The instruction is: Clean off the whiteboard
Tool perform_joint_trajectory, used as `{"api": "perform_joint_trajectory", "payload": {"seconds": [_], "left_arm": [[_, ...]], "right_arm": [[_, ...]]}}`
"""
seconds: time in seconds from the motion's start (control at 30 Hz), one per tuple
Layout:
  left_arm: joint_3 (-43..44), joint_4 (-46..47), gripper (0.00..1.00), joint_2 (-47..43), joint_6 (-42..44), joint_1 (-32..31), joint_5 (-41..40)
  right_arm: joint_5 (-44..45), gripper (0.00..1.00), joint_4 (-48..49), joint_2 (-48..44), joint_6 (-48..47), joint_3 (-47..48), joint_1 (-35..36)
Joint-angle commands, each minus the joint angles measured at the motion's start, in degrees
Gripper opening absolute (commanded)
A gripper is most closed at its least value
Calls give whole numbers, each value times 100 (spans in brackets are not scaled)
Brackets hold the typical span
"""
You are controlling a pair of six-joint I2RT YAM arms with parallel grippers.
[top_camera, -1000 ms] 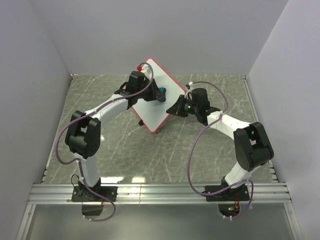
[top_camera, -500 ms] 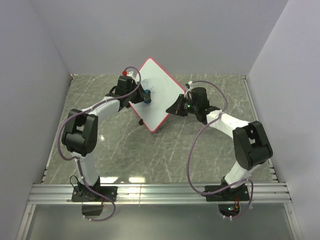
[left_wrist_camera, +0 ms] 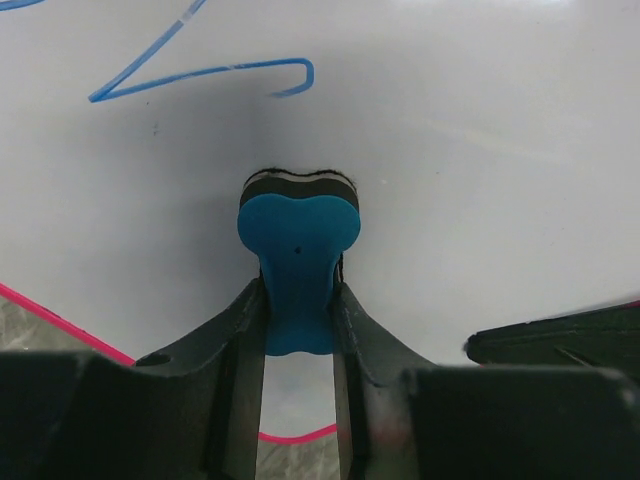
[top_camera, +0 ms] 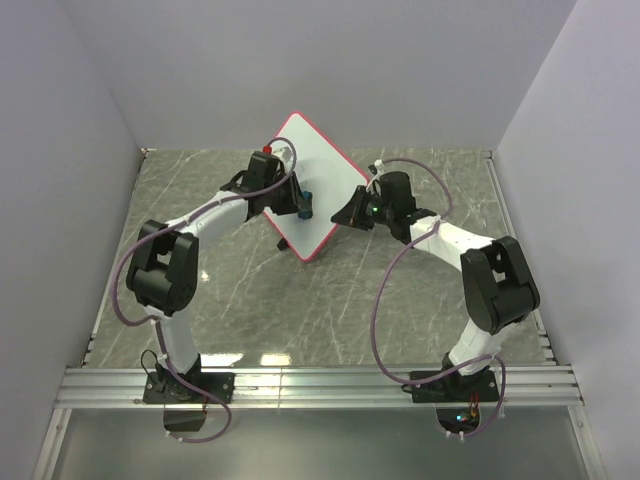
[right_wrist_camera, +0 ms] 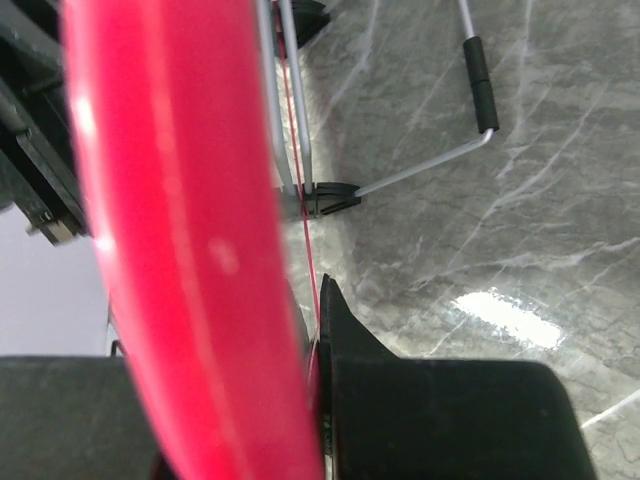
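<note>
Left wrist view puts us mid-wipe: the left gripper (left_wrist_camera: pixel 298 320) is clamped on the blue eraser (left_wrist_camera: pixel 298 235), its felt face pressed flat against the whiteboard (left_wrist_camera: pixel 470 140). A blue scribble (left_wrist_camera: pixel 200 75) sits up and to the left, unwiped — I'd judge the next stroke must sweep that way. From overhead, the whiteboard stands tilted above the table (top_camera: pixel 250 290), between the arms, with the right gripper (top_camera: pixel 352 212) pinching its right rim — steadying it.
</note>
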Motion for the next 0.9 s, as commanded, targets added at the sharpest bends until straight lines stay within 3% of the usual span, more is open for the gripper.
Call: {"api": "perform_joint_trajectory", "payload": {"seconds": [0.0,0.3,0.53,0.67,0.87], "left_arm": [[447,-333,0,863,96,218,349],[800,-641,0,1304,105,456,366],[792,-1194,0,803,-185,-44,32],[599,-1274,0,233,-387,-124,-73],[546,-1336,0,55,-107,-282,-134]], "right_arm": [[-748,0,-1368,165,-434,-13,417],[-669,0,-973,173,-276,-277,417],[-721,0,-1447,472,-584,180,417],[-906,0,-1246,490,-435,163,417],[-968,0,-991,640,-347,66,409]]}}
